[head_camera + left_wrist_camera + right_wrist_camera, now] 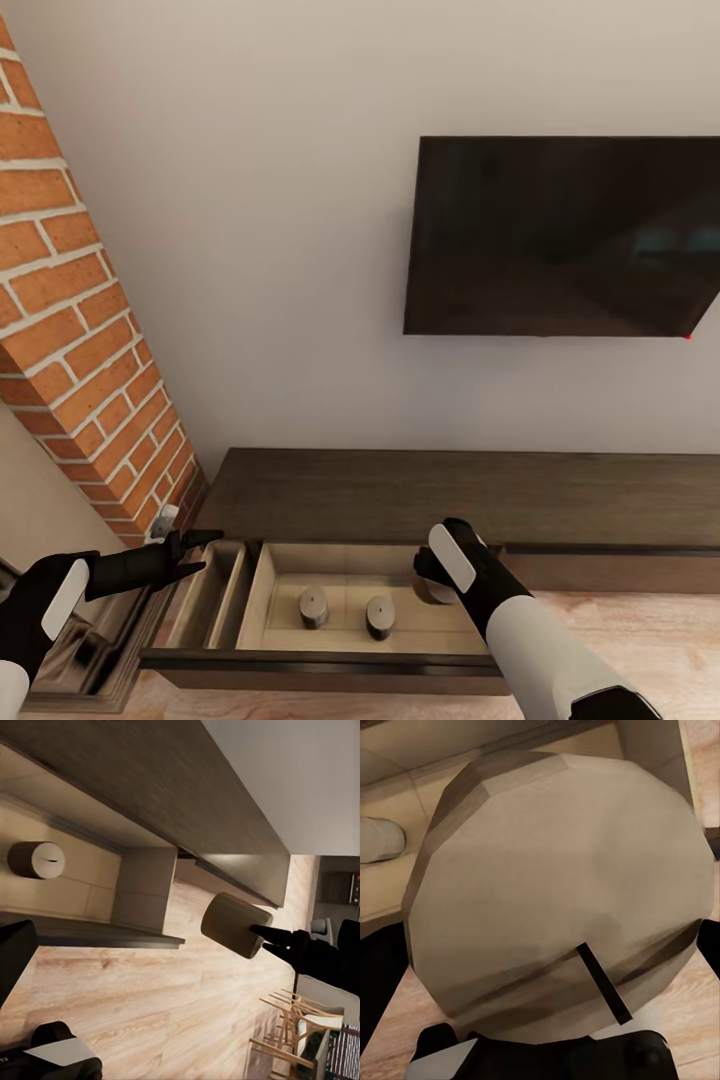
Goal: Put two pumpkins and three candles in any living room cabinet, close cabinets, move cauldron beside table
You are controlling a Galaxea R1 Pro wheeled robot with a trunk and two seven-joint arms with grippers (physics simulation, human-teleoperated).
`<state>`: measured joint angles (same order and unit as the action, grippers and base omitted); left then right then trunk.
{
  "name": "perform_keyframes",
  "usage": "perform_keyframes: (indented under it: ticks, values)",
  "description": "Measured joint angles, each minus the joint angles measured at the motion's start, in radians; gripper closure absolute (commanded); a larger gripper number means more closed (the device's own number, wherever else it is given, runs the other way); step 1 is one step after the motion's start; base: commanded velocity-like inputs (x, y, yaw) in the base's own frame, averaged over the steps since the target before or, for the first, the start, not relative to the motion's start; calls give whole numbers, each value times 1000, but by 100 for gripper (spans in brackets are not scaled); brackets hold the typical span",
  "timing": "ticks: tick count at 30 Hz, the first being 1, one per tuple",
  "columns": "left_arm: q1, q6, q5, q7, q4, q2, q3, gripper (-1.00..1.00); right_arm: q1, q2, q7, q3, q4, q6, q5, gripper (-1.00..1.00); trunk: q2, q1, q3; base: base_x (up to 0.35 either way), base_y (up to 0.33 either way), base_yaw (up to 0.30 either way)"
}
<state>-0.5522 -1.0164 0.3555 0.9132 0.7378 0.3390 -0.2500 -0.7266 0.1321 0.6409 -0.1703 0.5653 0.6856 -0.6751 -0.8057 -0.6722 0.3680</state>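
The dark-brown cabinet (450, 495) has one drawer (320, 661) pulled out, pale beige inside. Two olive-grey candles (313, 605) (379, 617) stand upright in its wide compartment. My right gripper (432, 578) hangs over the drawer's right end, shut on a third candle (555, 885), which also shows in the left wrist view (231, 924). My left gripper (198, 554) is open and holds nothing, level with the drawer's left end near the bricks. The pumpkins, the cauldron and the table are out of view.
A brick fireplace (70, 330) rises at the left, close to my left arm. A black TV (560, 235) hangs on the wall above the cabinet. Light wood plank floor (640, 630) lies in front. Wooden chairs (300, 1035) stand far off.
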Motion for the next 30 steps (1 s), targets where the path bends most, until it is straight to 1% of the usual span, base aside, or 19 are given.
perform_keyframes:
  ticks: [10, 17, 23, 30]
  values:
    - [0, 1, 0, 0, 0, 0, 0, -100, 0, 5, -3, 4, 0, 3, 0, 100, -70, -38, 31, 0, 0, 0]
    - [0, 1, 0, 0, 0, 1, 0, -100, 0, 0, -3, 13, -2, 3, -2, 100, -119, -65, 53, 0, 0, 0]
    - [0, -1, 0, 1, 0, 1, -1, -100, 0, 8, -3, 13, -2, 3, -2, 100, -161, -88, 72, 0, 0, 0]
    - [0, -2, -1, 1, 0, 2, 0, -100, 0, 10, -3, 12, -2, 3, -3, 100, -210, -115, 94, 0, 0, 0]
